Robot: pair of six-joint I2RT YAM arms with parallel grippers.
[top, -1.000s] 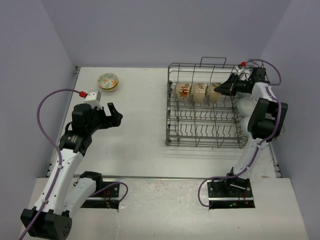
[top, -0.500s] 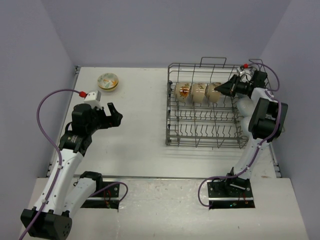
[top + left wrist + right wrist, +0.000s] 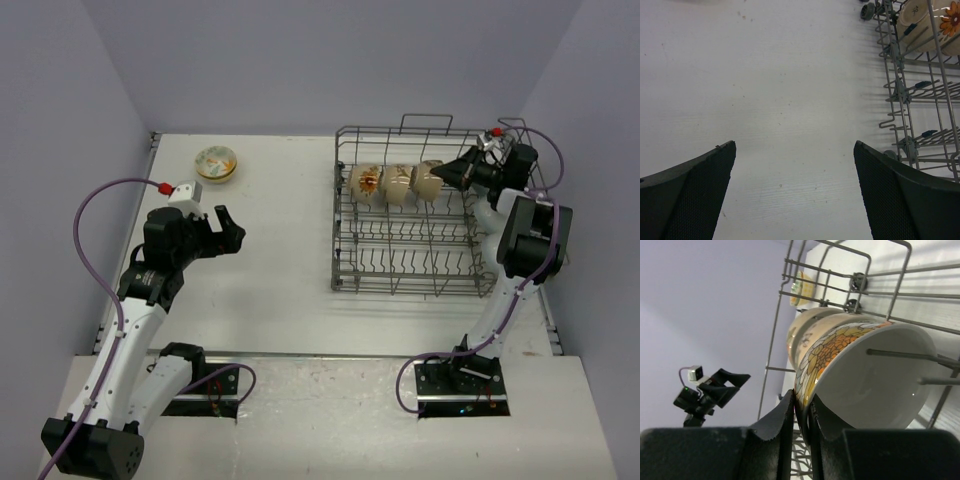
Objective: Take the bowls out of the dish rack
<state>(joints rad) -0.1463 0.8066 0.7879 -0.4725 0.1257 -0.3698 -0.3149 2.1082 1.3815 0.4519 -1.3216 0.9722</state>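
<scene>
one bowl (image 3: 865, 402) rim pinched in right jaws; left jaws wide open

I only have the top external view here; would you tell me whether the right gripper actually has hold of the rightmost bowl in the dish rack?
Observer: Yes. In the right wrist view the right gripper pinches the rim of the rightmost bowl, one finger inside, one outside.
Operator: Is anything in the bowl's way?
Observer: Two tines of the dish rack cross its white inside.
Operator: And the left gripper?
Observer: Its wrist view shows the left gripper wide open above the table.
</scene>
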